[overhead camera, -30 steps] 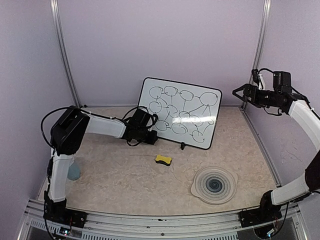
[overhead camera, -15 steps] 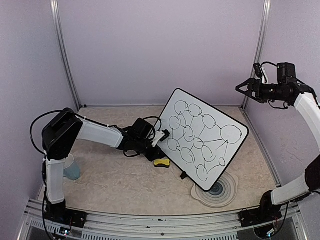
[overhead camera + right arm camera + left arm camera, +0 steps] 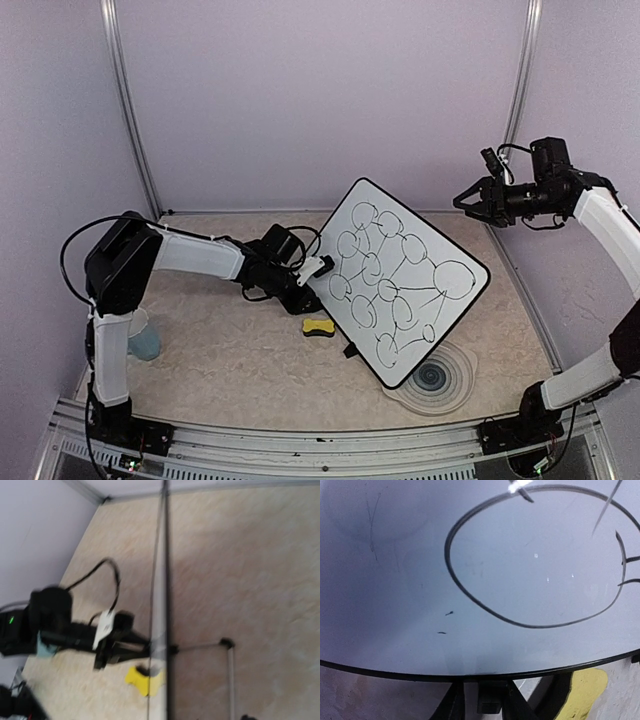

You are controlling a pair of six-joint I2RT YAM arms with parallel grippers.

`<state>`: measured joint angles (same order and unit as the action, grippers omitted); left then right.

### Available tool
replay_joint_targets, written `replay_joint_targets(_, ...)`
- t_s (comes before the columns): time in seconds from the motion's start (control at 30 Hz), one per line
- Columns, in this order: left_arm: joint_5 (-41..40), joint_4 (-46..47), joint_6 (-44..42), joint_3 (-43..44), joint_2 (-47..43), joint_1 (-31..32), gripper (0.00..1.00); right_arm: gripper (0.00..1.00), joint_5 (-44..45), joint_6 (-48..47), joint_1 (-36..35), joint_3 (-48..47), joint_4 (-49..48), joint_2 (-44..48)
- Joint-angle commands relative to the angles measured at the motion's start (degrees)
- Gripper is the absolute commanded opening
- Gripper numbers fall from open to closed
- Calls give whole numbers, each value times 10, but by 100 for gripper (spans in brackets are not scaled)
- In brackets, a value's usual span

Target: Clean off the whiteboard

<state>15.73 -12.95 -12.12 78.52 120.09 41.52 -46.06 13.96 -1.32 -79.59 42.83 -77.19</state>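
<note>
A robotics lab test cell. Plain lilac walls (image 3: 320, 90) enclose a beige mottled tabletop (image 3: 220, 350). A metal frame post (image 3: 518, 90) rises just behind the right gripper (image 3: 468, 200). Two white robot arms (image 3: 200, 257) are mounted on an aluminium rail (image 3: 320, 438) along the near edge.

whiteboard (image 3: 405, 285) tilted | left tool (image 3: 317, 269) open at edge | right tool (image 3: 468, 202) aloft

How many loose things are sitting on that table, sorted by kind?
Whiteboard: 1
Yellow sponge: 1
Round ribbed plate: 1
Pale blue cup: 1
Total: 4
</note>
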Motion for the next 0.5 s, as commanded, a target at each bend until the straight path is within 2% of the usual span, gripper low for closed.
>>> replay_joint_targets(0.0, 4, -23, -12, 12, -6, -15, 32, 65, -18, -5, -25, 1, 38, -7)
replay_joint_targets(0.1, 9, -11, -18, -3, -29, -17, 45, 63, -19, -4, -42, -5, 53, -19)
replay_joint_targets(0.2, 28, 14, -25, -31, -70, -23, 87, 64, 1, -7, -57, -8, 64, -30)
replay_joint_targets(0.23, 33, 22, -30, -43, -86, -23, 93, 64, 7, -9, -58, -9, 67, -32)
replay_joint_targets(0.3, 42, 31, -47, -69, -114, -19, 97, 65, 16, -12, -60, -17, 77, -39)
replay_joint_targets(0.47, 52, 50, -97, -137, -171, 7, 98, 60, 7, -18, -77, -35, 87, -61)
